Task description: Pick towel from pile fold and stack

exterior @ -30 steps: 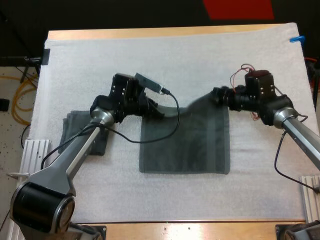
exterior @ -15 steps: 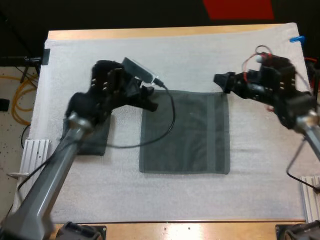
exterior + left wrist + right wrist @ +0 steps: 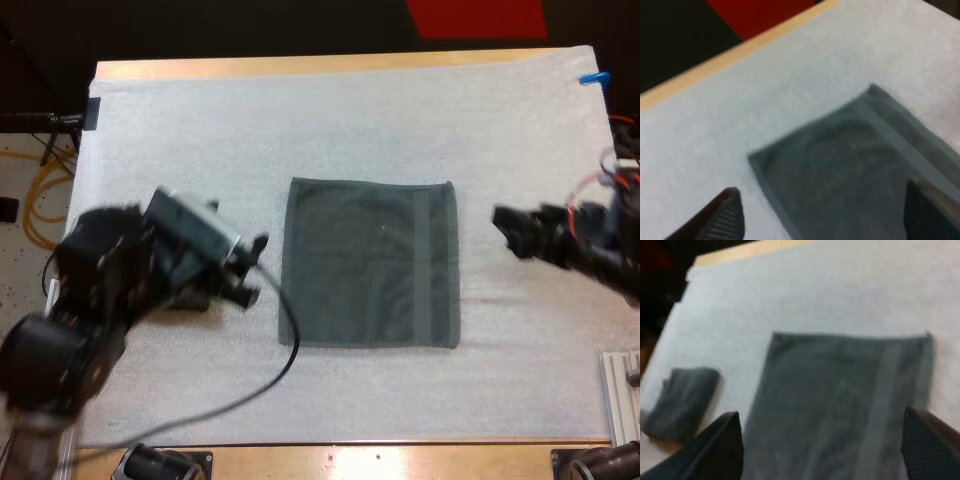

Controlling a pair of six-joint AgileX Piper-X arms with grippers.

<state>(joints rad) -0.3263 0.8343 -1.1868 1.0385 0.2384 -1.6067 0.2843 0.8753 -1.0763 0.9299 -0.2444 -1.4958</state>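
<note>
A dark grey-green towel [image 3: 370,262] lies spread flat in the middle of the white mat [image 3: 340,120], with a lighter stripe near its right edge. It also lies ahead of the fingers in the left wrist view [image 3: 850,170] and the right wrist view [image 3: 840,405]. A folded stack [image 3: 682,402] of the same cloth sits off the towel's left side, mostly behind my left arm in the high view. My left gripper [image 3: 245,270] hovers open just left of the towel. Off the towel's right edge, my right gripper [image 3: 510,230] is open and holds nothing.
The mat covers most of the wooden table [image 3: 300,66]. A metal rail [image 3: 620,390] stands at the table's right front corner.
Both grippers have let go of the towel's far corners and pulled back, the left toward the front left, the right toward the right edge. The towel now lies flat.
</note>
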